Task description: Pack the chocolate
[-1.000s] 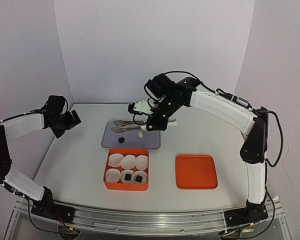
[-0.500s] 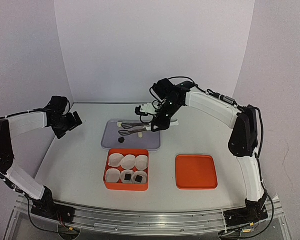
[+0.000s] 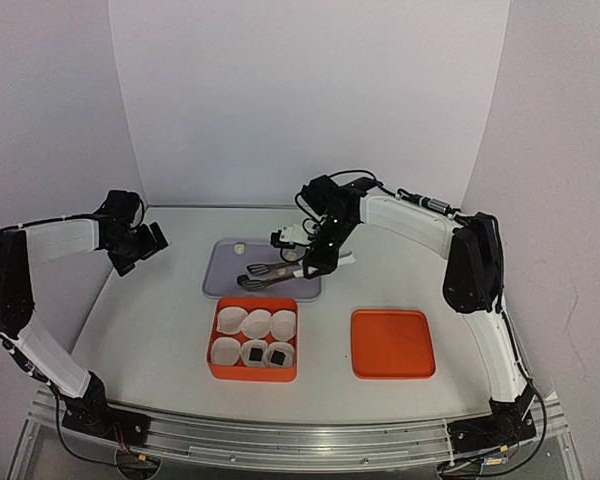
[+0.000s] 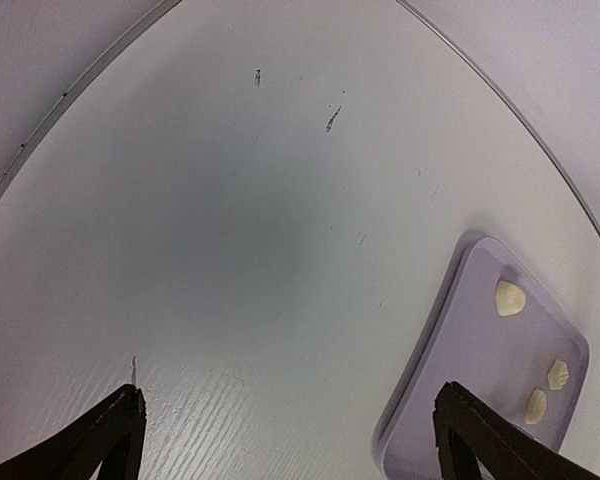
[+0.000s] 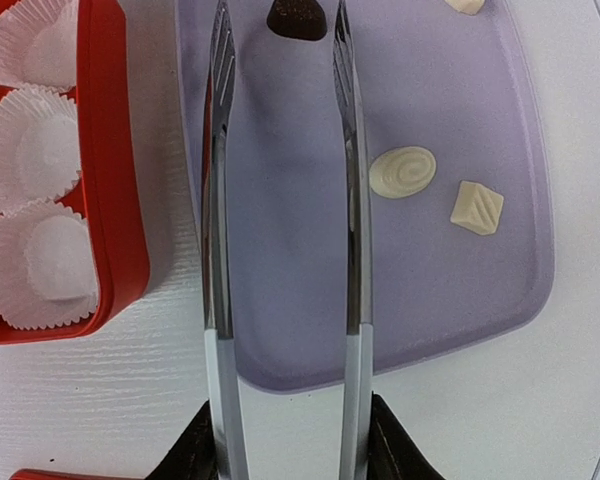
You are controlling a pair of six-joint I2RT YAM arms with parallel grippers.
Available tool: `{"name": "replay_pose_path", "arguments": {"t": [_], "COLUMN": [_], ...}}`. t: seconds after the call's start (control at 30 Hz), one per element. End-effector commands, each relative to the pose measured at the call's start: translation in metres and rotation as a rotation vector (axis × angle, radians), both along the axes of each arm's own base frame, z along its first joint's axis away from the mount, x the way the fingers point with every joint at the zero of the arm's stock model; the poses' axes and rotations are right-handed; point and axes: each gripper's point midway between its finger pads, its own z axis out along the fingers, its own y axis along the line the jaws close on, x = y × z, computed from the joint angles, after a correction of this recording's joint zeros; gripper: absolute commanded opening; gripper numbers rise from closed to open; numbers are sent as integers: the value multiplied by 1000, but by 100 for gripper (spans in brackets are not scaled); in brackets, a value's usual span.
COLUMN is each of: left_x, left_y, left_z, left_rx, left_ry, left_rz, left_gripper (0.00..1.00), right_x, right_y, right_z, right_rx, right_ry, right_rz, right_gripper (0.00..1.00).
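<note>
The packing is about one third done. Two dark brown chocolate pieces sit already in white crinkled paper cups in the front row of the orange plastic box; the other four cups look empty. On the flat lavender tray, just behind the box, lie one dark chocolate piece and three cream-white chocolate pieces, so four pieces are left to move. I judge that the flat orange lid, lying apart on the right, goes on afterwards.

The right gripper clamps the silver metal tongs by their handle end. The two arms of the tongs are spread, with the dark piece between the tips, and as far as I can see nothing is pinched. The left gripper hangs wide open and holds nothing, over the white table at the left side.

No brand, label or writing can be read anywhere
</note>
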Motion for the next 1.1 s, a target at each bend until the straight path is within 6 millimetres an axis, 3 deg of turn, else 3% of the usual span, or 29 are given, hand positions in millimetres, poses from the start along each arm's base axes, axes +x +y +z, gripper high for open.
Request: {"name": "replay_pose_path", "arguments": {"t": [0.0,0.5,1.07], "left_x": [13,13,8], "left_y": [-5,-5,-3], "left_z": [16,13,16], "left_rx": [-21,-24,-28], "left_ry": [-42,-41,-48], "left_rz": [-5,-4,6], "left_gripper": [100,100,100], "right_x": [13,20,21], "right_y": [10,23,26], "right_z": [11,-4,-10], "right_rx": [42,65,71], "right_ry": [-39,-13,-1], "right_rz": [-1,4,5], "right_gripper": [40,44,40]}}
